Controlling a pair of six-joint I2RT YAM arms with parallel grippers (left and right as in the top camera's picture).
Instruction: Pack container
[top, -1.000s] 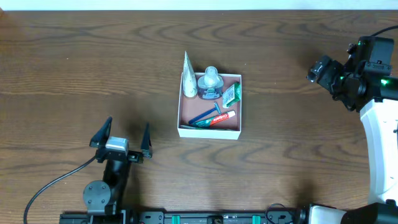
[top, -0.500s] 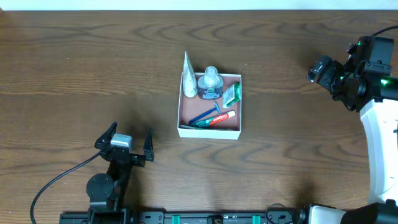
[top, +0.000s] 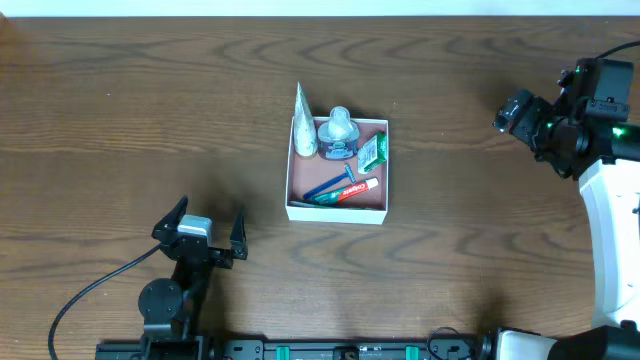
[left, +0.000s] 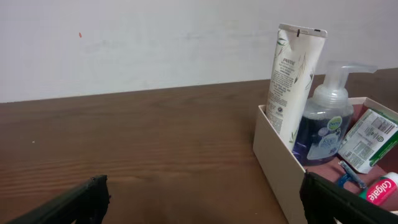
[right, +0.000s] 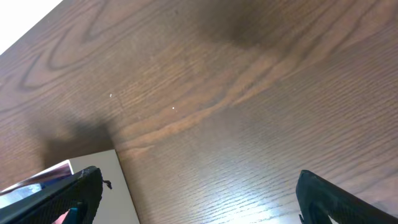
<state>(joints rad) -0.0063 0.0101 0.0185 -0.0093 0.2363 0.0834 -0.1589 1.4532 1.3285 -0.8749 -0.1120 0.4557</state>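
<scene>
Overhead, the container (top: 337, 213) sits mid-desk (top: 120, 120) holding toiletries (top: 355, 190), with the left tool (top: 212, 206) at its 8 o'clock and the right tool (right: 199, 179) at its 3 o'clock, both spread wide

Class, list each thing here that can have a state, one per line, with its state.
container: open-topped, partly filled
white tube: upright in a corner
pump bottle: upright, in the container
toothpaste: lying flat
razor: lying flat
green packet: inside the container
left gripper: open, empty
right gripper: open, empty
</scene>
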